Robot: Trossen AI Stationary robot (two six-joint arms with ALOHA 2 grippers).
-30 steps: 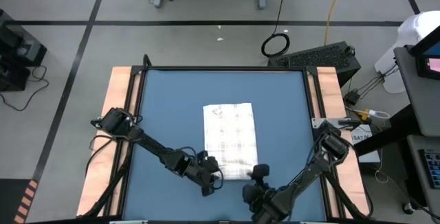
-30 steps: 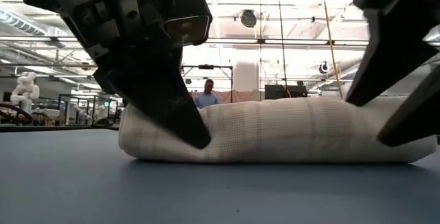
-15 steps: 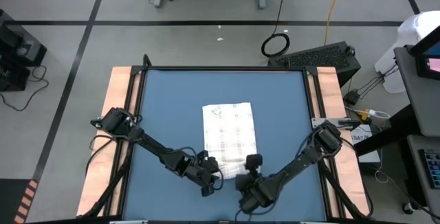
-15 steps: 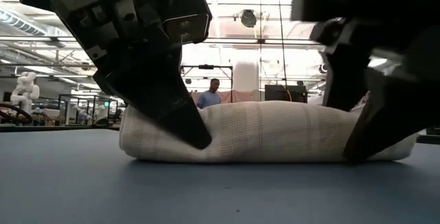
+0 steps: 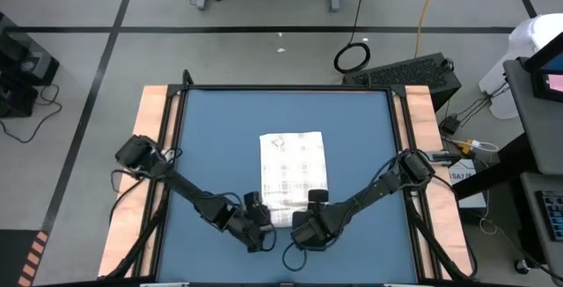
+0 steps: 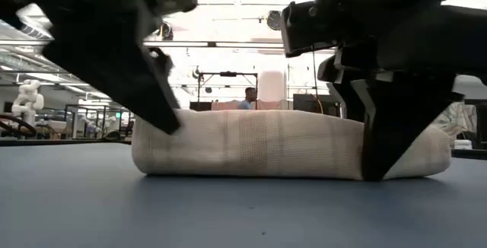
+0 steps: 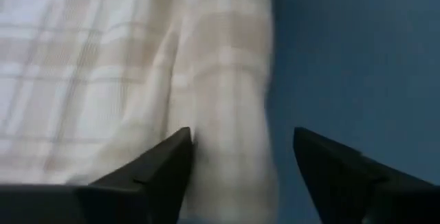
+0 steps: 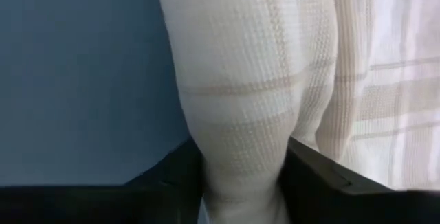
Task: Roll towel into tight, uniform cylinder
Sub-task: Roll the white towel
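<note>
Towel [image 5: 294, 171] lay at the centre of the blue mat [image 5: 211, 137] in the high view, its lower edge rolled into a short cylinder and its upper part flat. At lower left of centre, the left gripper [image 5: 256, 231] stood at the roll's left end, jaws spread apart with one finger beside the roll and nothing clamped. At lower right of centre, the right gripper [image 5: 307, 224] had its jaws closed against both sides of the roll's right end.

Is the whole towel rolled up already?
No, only the near end of the white checked cloth towel is rolled; the rest lies flat on the blue mat.
</note>
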